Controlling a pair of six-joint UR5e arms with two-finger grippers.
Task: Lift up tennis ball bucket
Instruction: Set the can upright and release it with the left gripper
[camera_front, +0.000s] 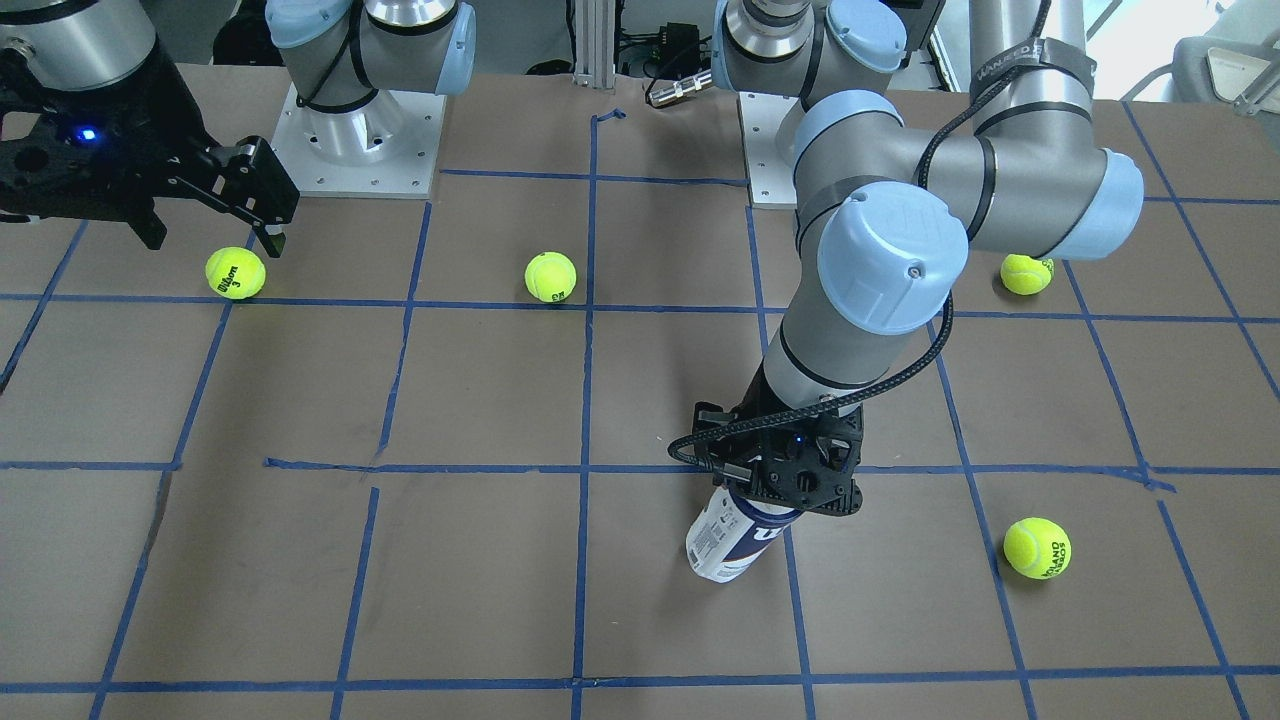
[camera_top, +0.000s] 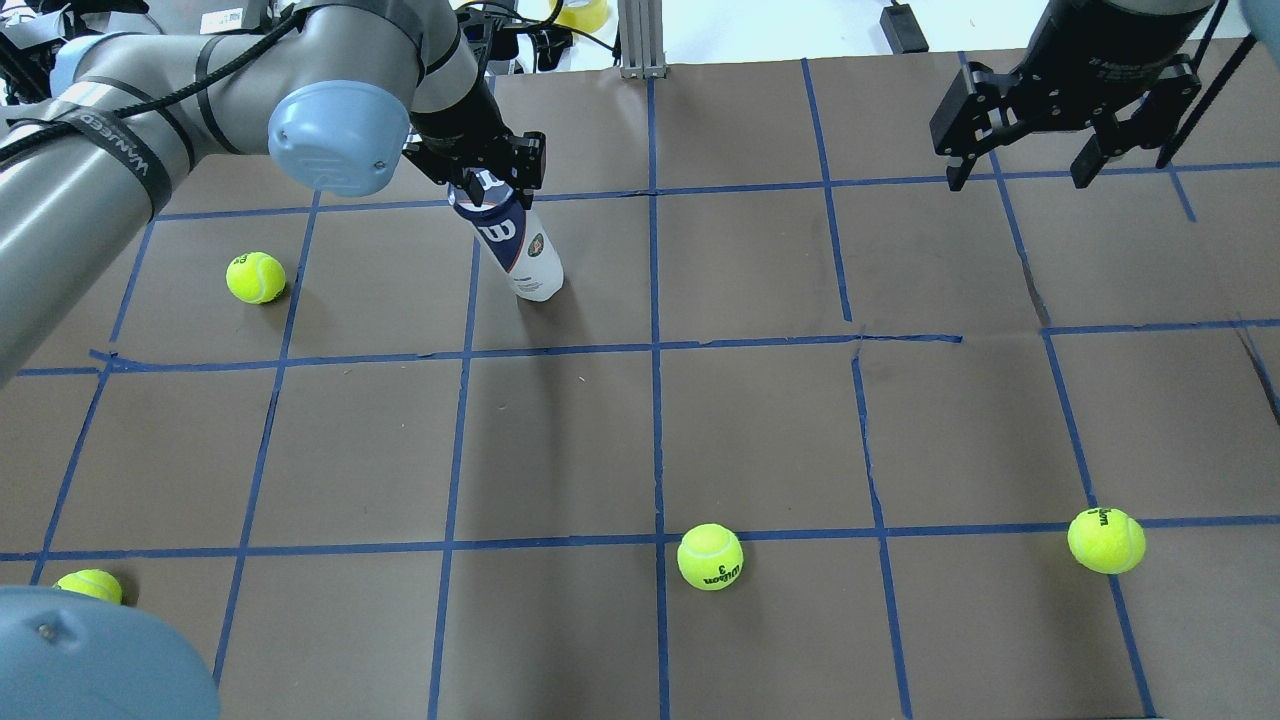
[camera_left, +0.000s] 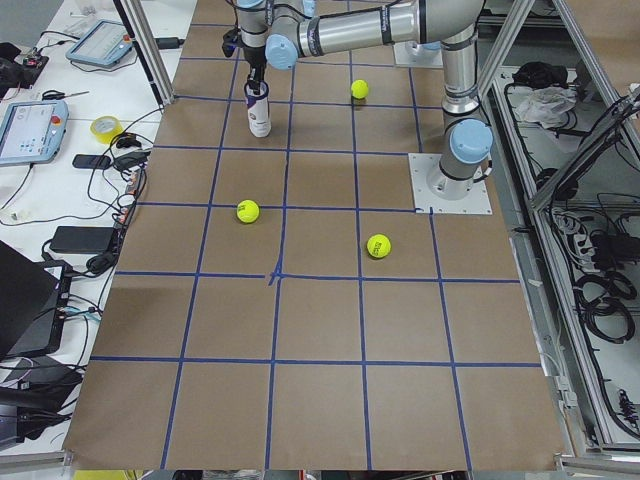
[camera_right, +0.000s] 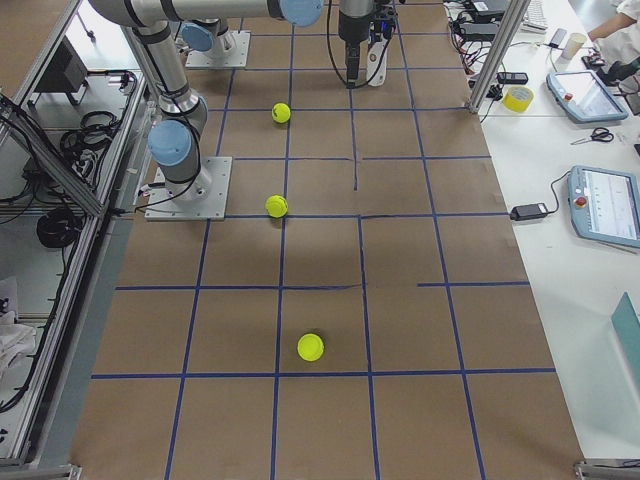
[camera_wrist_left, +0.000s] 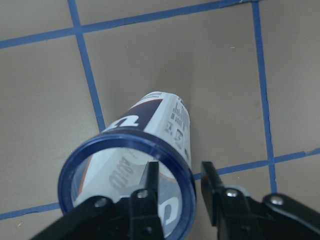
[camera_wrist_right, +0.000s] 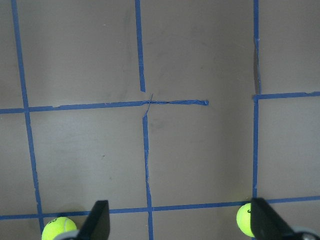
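Where the wall of the tennis ball bucket met its navy rim, it was found being released by the left end effector, one finger set inside the open mouth and the other outside. This hold was judged suited to a tube too smooth and wide to be clasped round the body.

Item: bucket, clear, white-and-navy label. It was recorded upright with a slight lean, its base at or just off the brown surface; whether it touched could not be told.

Item: right end effector. It was noted well apart from the bucket, spread wide and empty, seemingly parked clear so that the lift was left to one arm.

Item: tennis balls, four, loose. The nearest ball was logged near the bucket on the left arm's side, the rest well apart from it.

The task was judged at the release stage. A straight upward pull was deemed required, and slippage at the thin rim was entered as the risk.
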